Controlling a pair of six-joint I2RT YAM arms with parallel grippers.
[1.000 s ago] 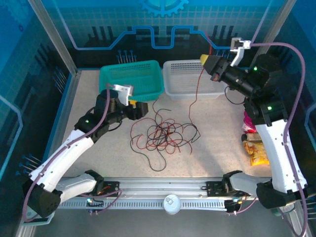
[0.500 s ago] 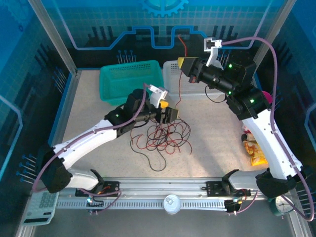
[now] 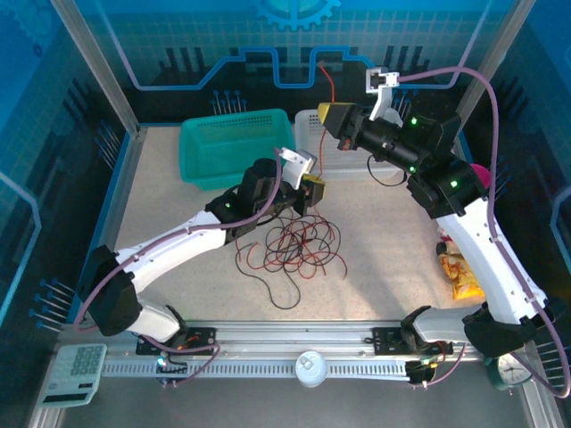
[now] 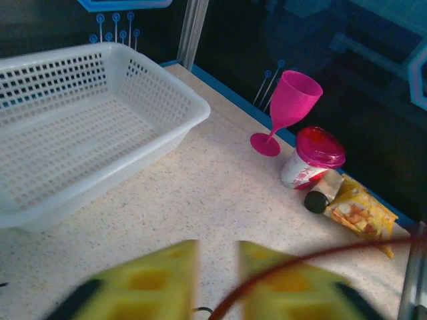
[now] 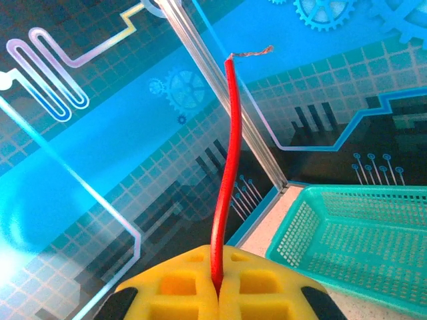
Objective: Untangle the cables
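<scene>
Right hand (image 5: 217, 293) clamps red cable (image 5: 224, 187); left hand (image 4: 219, 283) is still partly open, closing near it. Pulling apart could tighten the tangle (image 3: 290, 245) at left hand's 6 o'clock, or slip the cable.

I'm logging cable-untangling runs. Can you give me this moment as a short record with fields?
right hand: shut on a red cable, held high, the cable's bare end sticking up
left hand: at the tangle's far edge, a red strand crossing in front of it
tangle: red and black cables, heaped mid-table
far edge: teal basket, white basket
right side: pink goblet
</scene>
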